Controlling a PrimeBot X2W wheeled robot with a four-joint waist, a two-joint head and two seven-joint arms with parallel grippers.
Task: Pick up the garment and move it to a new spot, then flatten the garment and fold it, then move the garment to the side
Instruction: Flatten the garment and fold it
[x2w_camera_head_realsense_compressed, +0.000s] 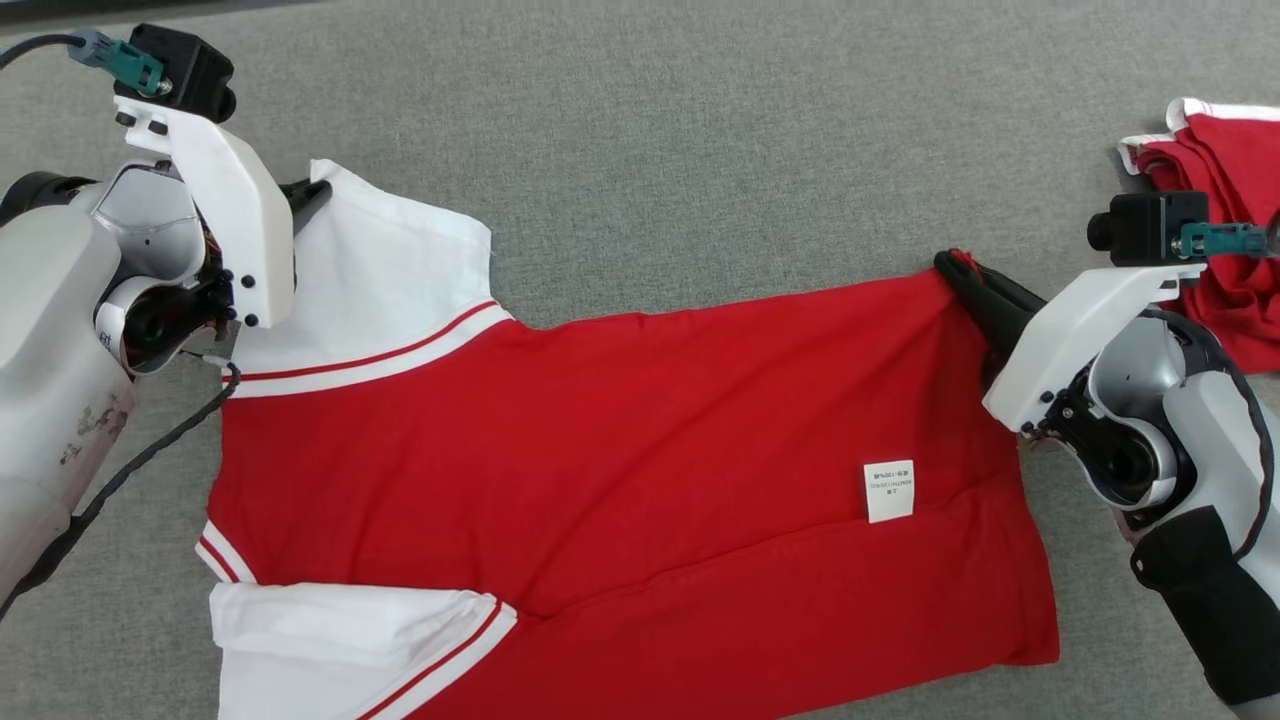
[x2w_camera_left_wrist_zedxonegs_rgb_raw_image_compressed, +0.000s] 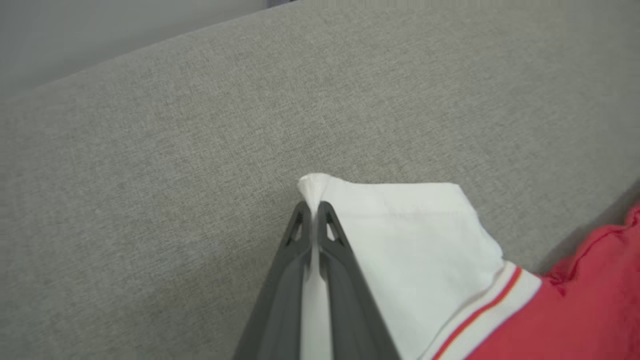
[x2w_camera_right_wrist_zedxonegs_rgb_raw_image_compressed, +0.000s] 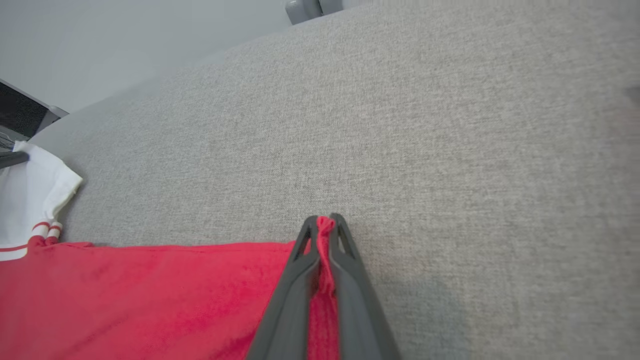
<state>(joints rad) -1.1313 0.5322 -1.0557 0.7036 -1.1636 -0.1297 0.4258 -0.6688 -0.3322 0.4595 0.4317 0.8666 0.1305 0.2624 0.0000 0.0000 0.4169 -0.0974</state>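
**Head view.** A red shirt (x2w_camera_head_realsense_compressed: 600, 440) with white sleeves lies spread out on a gray, cloth-covered table (x2w_camera_head_realsense_compressed: 700, 120). The sleeves point toward the left of the picture and the hem toward the right. A small white label (x2w_camera_head_realsense_compressed: 889, 491) sits on the red body, near the hem.

At upper left, the left end effector (x2w_camera_head_realsense_compressed: 312, 190) is clamped onto the outer corner of the far sleeve (x2w_camera_head_realsense_compressed: 390, 270). The near sleeve (x2w_camera_head_realsense_compressed: 340, 640) lies flat at lower left, cut off by the bottom edge of the picture. At the right, the right end effector (x2w_camera_head_realsense_compressed: 955, 265) is clamped onto the far corner of the hem, with a bit of red cloth bunched at its tips. Past the right arm, at the right edge, sits a heap of red and white cloth (x2w_camera_head_realsense_compressed: 1235, 160).

**Left wrist view.** The two dark fingers are pressed together with a thin fold of white sleeve cloth caught between them. A small tuft of that cloth pokes out beyond the tips. The sleeve spreads away to the right and ends in a band of red and white stripes. The red body of the shirt begins at the lower right corner, with gray table around the rest.

**Right wrist view.** The two dark fingers are closed on a pinch of red cloth, which shows in the narrow gap between the tips. The red body of the shirt stretches left along the bottom of the picture. A white sleeve lies at the far left edge, and gray table runs beyond it.
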